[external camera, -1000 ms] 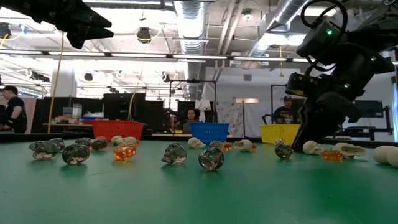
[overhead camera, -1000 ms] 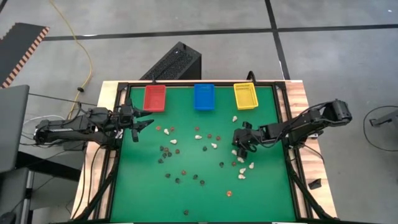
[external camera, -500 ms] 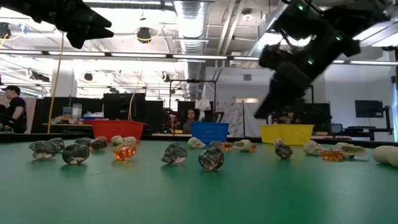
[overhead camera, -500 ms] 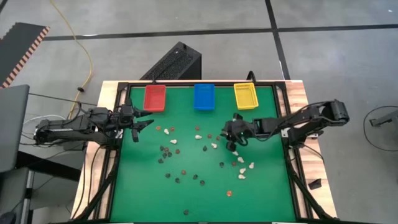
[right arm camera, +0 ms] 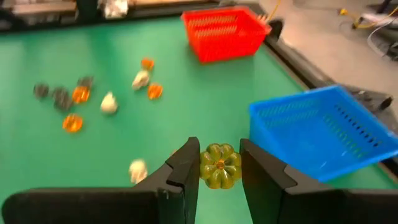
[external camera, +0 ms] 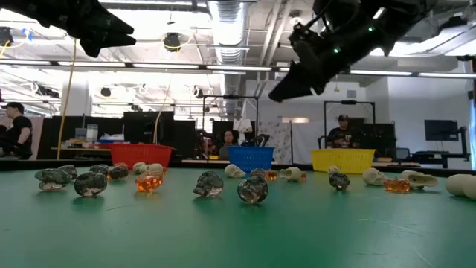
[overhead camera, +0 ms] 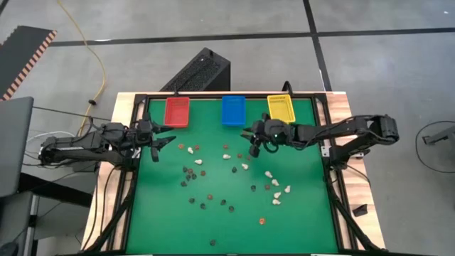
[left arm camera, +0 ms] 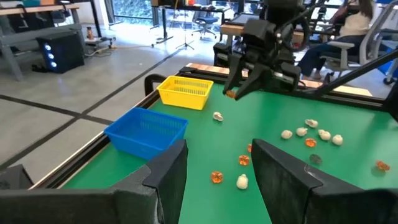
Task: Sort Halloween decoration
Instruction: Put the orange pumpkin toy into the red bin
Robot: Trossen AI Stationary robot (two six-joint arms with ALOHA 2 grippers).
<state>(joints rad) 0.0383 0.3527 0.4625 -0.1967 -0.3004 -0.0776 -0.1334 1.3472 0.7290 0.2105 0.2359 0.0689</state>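
Carrying a small pumpkin trinket [right arm camera: 219,166] clamped between my right gripper's [overhead camera: 254,146] two fingers; it looks orange from the left wrist view and sits square in the grip, clear of the mat.

A second ago this gripper was down among the trinkets near the table's right edge. Half a second ago it was up and partway across. Now it hangs in the air over the mat, just short of the bins, between the blue bin [overhead camera: 232,110] and the yellow bin [overhead camera: 280,109]. From the right wrist the blue bin is the nearest one ahead, the red bin [right arm camera: 225,31] farther off. Reading: pick done, transport under way. Which bin takes this colour I cannot tell from here.

Below and behind the gripper, the loose trinkets [overhead camera: 213,176] lie scattered over the green mat [overhead camera: 298,220]: cream-white ones near the right side, black and orange-brown ones toward the middle and left. Dozens left, so the sort is early. All three bins look empty, or nearly so, from above.

Far side: my left gripper [overhead camera: 162,144] waits with fingers apart, raised near the table's left edge beside the red bin, holding nothing.

Beyond the table, people sit at desks in the room.
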